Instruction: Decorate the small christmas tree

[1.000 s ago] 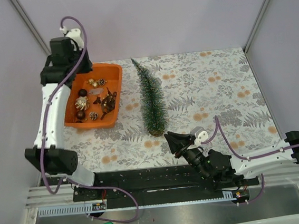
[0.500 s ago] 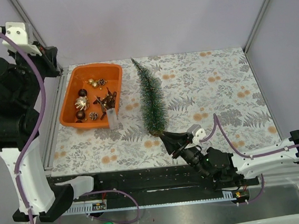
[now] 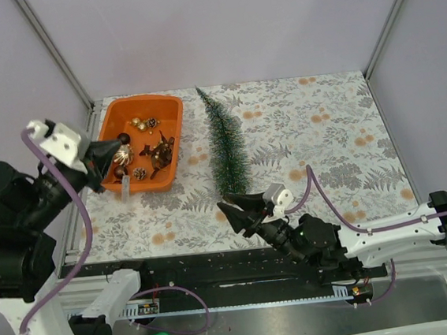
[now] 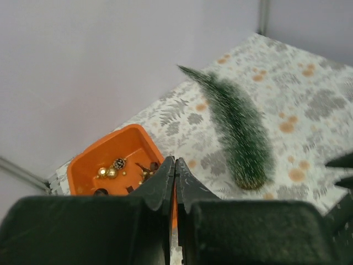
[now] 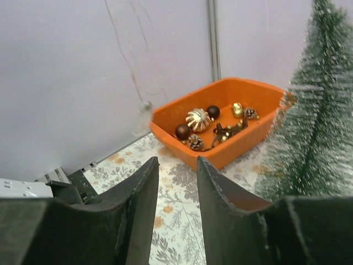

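Orange tray [image 3: 143, 101], just one, beside one small christmas tree [image 3: 228, 147].

We find the overhead and both wrist views, looking out past their fingers [image 4: 162, 187], sharing the small christmas tree [image 3: 228, 147] and orange tray [image 3: 142, 101].

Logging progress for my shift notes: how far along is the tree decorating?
Done: nothing; the small christmas tree is bare. In hand: a clear ornament, hanging from the shut left gripper; right gripper open by the tree. Left: all other ornaments sit in the orange tray.
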You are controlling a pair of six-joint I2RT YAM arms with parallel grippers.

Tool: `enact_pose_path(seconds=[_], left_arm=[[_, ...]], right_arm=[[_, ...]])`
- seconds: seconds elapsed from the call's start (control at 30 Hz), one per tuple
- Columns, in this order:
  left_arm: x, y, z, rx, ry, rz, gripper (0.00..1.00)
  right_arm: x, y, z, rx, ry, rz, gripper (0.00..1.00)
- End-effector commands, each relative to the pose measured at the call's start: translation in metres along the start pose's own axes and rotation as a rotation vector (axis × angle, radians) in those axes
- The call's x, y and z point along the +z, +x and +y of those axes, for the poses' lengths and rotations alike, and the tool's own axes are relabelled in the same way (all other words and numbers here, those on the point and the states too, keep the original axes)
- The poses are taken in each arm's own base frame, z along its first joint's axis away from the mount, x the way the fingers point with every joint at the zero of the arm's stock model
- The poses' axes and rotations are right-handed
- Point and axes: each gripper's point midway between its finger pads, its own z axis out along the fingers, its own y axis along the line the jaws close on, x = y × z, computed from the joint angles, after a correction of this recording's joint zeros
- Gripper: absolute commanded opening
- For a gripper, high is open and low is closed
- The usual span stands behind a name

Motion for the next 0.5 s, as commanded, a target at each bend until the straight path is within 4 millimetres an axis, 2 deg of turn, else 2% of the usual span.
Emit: enact_pose_path(seconds=[0.0, 0.07, 0.17, 0.27, 0.47], left_arm=[[-0.028, 0.002, -0.062, 0.202, 0.296, -0.106, 0.02], [-0.039, 0.007, -0.081, 0.247, 0.379, -0.144, 0.0], [-0.047, 0.011, -0.098, 0.245, 0.445, -0.175, 0.0], [-0.054, 0.013, -0.107, 0.245, 0.484, -0.189, 0.0], [-0.068, 0.01, -0.12, 0.256, 0.526, -0.223, 0.0]], right_arm=[[0.012, -0.034, 0.018, -0.022, -0.059, -0.069, 0.43], [0.016, -0.04, 0.023, -0.03, -0.076, -0.082, 0.44], [0.022, -0.043, 0.034, -0.051, -0.106, -0.091, 0.47], [0.031, -0.045, 0.045, -0.086, -0.132, -0.097, 0.5], [0.041, -0.06, 0.064, -0.089, -0.183, -0.134, 0.55]])
